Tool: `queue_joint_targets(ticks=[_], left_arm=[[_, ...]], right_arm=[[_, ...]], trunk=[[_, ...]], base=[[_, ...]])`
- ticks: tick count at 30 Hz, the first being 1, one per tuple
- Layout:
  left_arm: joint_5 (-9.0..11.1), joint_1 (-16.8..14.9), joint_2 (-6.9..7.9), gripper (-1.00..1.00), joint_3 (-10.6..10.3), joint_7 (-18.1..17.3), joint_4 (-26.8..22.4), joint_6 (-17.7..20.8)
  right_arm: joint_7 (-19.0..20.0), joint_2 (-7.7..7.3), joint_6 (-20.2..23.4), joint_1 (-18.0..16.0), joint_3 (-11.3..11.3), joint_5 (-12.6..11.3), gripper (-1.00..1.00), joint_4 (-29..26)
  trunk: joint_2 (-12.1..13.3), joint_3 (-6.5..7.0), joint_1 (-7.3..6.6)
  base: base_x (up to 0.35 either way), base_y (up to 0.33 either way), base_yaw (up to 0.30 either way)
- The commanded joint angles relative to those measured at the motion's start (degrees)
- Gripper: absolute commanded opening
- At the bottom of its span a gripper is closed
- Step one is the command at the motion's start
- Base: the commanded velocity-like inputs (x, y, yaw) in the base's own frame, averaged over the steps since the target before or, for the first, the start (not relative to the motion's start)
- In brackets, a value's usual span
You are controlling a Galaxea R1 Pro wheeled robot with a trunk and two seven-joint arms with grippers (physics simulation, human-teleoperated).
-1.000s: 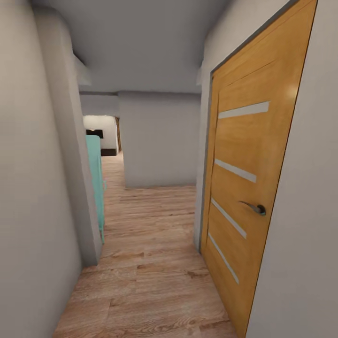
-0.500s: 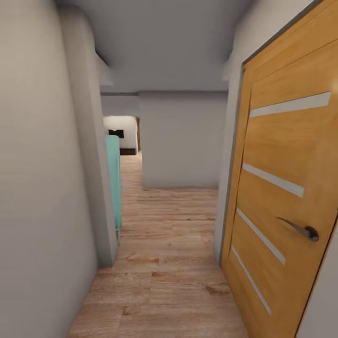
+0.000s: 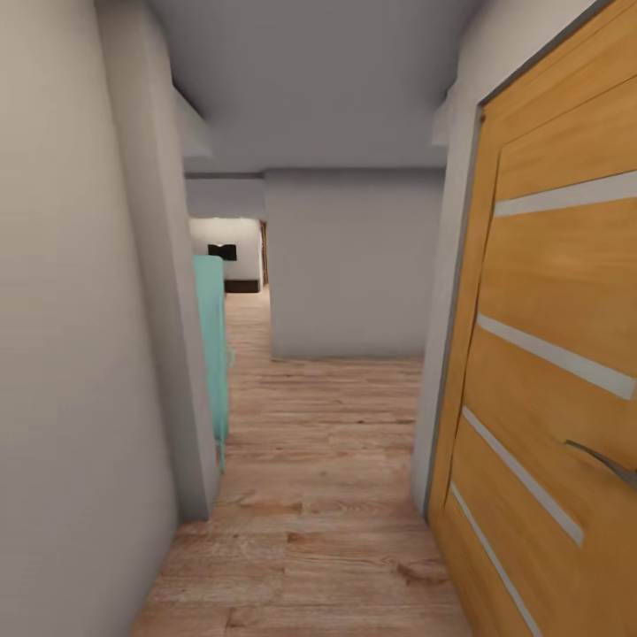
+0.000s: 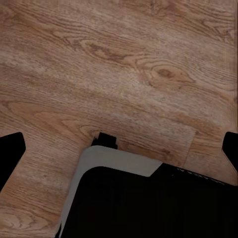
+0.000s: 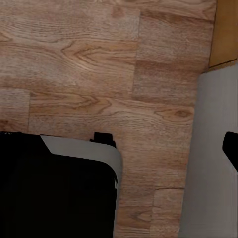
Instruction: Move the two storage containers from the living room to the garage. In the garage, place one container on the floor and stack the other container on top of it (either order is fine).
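The two storage containers are out of view, and so is the garage. I am in a narrow corridor with a light wood-plank floor (image 3: pixel 310 460). My left gripper (image 4: pixel 119 151) hangs open over the planks, its dark fingertips (image 4: pixel 10 153) far apart with nothing between them. My right gripper (image 5: pixel 119 148) also hangs over the planks beside a white wall base, with one fingertip (image 5: pixel 232 148) at the far edge, open and empty.
A wooden door (image 3: pixel 548 372) with pale stripes and a metal handle (image 3: pixel 606 462) stands close on the right. A grey wall (image 3: pixel 71 354) runs along the left, with a teal panel (image 3: pixel 212 354) past its corner. A grey wall (image 3: pixel 354 265) closes the corridor ahead; a passage (image 3: pixel 241 292) leads on at its left.
The whole view has shifted: the camera has moved forward along the corridor. The wooden door now sits closer and further right, and the end wall looks larger.
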Motion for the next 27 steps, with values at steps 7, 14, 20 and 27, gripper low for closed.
queue_joint_targets(ticks=[7, 14, 20, 27], left_arm=[[0.45, -0.04, 0.00, 1.00, -0.49, 0.13, 0.00, 0.04], [0.45, -0.04, 0.00, 1.00, -0.45, 0.16, 0.00, -0.01], [0.45, -0.04, 0.00, 1.00, -0.48, 0.15, 0.00, -0.04], [0.45, -0.04, 0.00, 1.00, -0.49, 0.16, 0.00, -0.05]], right_arm=[[-0.14, 0.03, -0.36, -0.08, 0.44, -0.15, 1.00, 0.17], [-0.14, 0.10, -0.20, -0.08, 0.53, -0.14, 1.00, 0.17], [-0.14, 0.10, -0.22, -0.08, 0.53, -0.14, 1.00, 0.17], [-0.14, 0.16, -0.08, -0.08, 0.49, -0.22, 1.00, 0.17]], trunk=[[-0.07, -0.10, 0.05], [-0.07, -0.10, 0.05], [-0.07, -0.10, 0.05], [-0.07, -0.10, 0.05]], base=[[0.322, 0.000, 0.000], [0.322, 0.000, 0.000], [0.322, 0.000, 0.000], [0.322, 0.000, 0.000]])
